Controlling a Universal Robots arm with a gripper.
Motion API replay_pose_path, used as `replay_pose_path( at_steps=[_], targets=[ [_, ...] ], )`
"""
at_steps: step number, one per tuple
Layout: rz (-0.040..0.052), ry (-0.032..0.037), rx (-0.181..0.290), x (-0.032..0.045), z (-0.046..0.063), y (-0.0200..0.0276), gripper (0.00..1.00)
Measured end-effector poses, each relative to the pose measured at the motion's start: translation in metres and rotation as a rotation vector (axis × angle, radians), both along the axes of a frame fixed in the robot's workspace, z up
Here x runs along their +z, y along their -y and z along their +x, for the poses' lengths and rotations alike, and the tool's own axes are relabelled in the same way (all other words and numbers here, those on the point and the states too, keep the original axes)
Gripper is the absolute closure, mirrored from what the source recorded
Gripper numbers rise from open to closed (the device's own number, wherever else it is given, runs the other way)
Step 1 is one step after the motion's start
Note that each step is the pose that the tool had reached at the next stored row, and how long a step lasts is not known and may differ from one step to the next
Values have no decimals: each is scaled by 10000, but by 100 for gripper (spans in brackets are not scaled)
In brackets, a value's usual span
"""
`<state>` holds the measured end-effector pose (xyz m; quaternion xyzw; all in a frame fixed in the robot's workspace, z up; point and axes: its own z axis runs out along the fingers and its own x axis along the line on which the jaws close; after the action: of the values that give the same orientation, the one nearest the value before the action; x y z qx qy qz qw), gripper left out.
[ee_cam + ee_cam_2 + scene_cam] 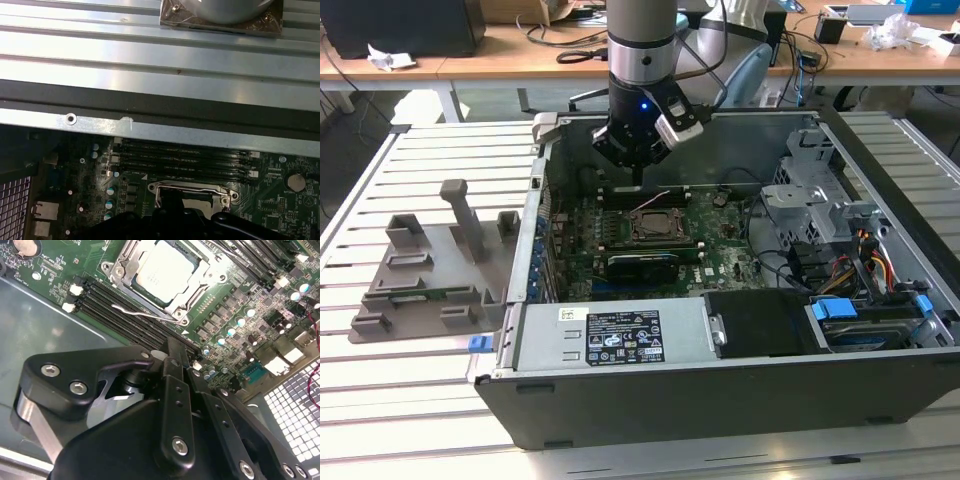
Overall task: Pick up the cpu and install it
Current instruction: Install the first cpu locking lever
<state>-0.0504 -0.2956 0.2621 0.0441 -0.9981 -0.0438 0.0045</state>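
Tool [172, 352] fingers pressed together, empty, hovering above cpu [164, 270] seated in socket frame [131, 260]

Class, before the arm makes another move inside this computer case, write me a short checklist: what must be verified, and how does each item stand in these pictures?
1. Chip lies inside the socket frame in the second wrist view: ok.
2. Chip sits level and fully seated: cannot tell.
3. Gripper is above the circuit board, beside the socket, not touching the chip in the exterior view: ok.
4. Jaws open or shut: shut.
5. Retaining wire lever is latched: no; it stands raised over the memory slots.
6. Memory slots next to the socket hold no loose parts: ok.
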Motion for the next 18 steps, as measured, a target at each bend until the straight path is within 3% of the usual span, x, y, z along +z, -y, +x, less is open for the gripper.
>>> replay_pose_path(
  at_steps=[10,18],
  targets=[
    [0,1,1,0,5,0,89],
    [-21,1,-1,-60,23,0,89]
  ],
)
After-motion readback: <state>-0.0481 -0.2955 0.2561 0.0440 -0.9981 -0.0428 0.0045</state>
